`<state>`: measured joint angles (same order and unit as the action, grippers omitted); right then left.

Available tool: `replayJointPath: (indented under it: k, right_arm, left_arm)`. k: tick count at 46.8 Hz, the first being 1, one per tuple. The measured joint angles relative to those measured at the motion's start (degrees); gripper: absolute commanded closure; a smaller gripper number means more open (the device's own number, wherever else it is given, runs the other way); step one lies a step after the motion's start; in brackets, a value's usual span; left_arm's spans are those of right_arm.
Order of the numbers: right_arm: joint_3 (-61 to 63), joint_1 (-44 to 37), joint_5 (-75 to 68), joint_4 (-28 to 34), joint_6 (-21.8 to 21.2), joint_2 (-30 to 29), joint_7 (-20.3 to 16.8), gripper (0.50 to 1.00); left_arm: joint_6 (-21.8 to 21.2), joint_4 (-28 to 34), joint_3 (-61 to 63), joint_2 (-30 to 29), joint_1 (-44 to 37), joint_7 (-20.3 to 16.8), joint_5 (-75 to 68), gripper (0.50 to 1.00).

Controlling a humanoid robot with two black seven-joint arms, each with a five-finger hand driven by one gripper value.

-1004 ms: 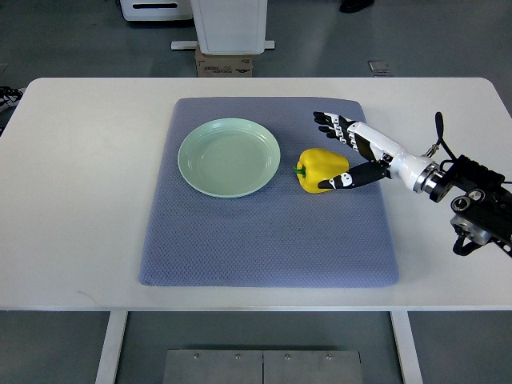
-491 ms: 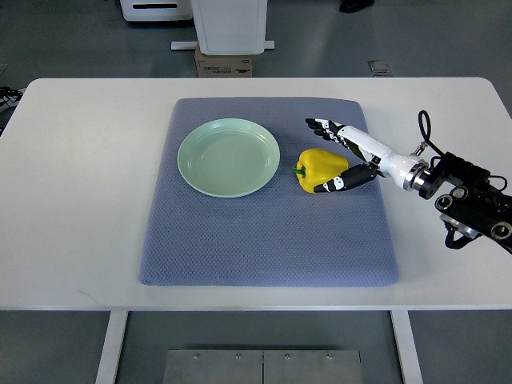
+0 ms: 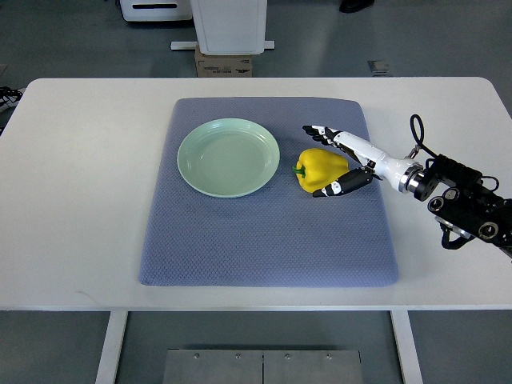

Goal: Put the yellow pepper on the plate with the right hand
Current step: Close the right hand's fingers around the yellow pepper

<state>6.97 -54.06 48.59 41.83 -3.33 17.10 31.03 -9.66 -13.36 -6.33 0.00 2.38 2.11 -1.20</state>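
Yellow bell pepper [image 3: 320, 167], glossy, lies on its side on the blue-grey textured cloth mat [image 3: 264, 240], green stem pointing left toward the pale green round ceramic plate [image 3: 229, 157]. Pepper sits just right of the plate rim, near but apart from it, not on the plate. Plate holds nothing, rests on the mat's far-left part. Mat covers the middle of the white rectangular table [image 3: 80, 184].

Right robot hand [image 3: 340, 160], white with black fingertips, comes in from the right edge on a white forearm with a black wrist assembly. Hand is at the pepper's right side: fingers [image 3: 318, 131] spread and reach along the far side of the pepper, thumb reaches along the near side, tip by the pepper's near-right edge. Hand cups around the pepper, wide apart; thumb tip looks to be touching the skin, fingers seem just clear of it. No closed grasp visible; pepper rests on the mat.

Left arm does not show.

Beyond the table's far edge: grey floor, a white machine base [image 3: 230, 24] and a brown cardboard box [image 3: 224, 64] under it.
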Motion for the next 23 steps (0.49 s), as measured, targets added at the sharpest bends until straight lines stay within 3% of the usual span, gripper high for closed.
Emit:
replayJointPath:
  k: [7, 23]
  right_arm:
    - [-0.2, 0.0, 0.17, -0.22, 0.16, 0.02, 0.0, 0.651]
    - [-1.23, 0.0, 0.36, -1.22, 0.17, -0.05, 0.0, 0.653]
  left_arm:
    - [0.0, 0.0, 0.0, 0.0, 0.0, 0.0, 0.0, 0.5]
    - [-0.02, 0.0, 0.0, 0.0, 0.0, 0.0, 0.01, 0.5]
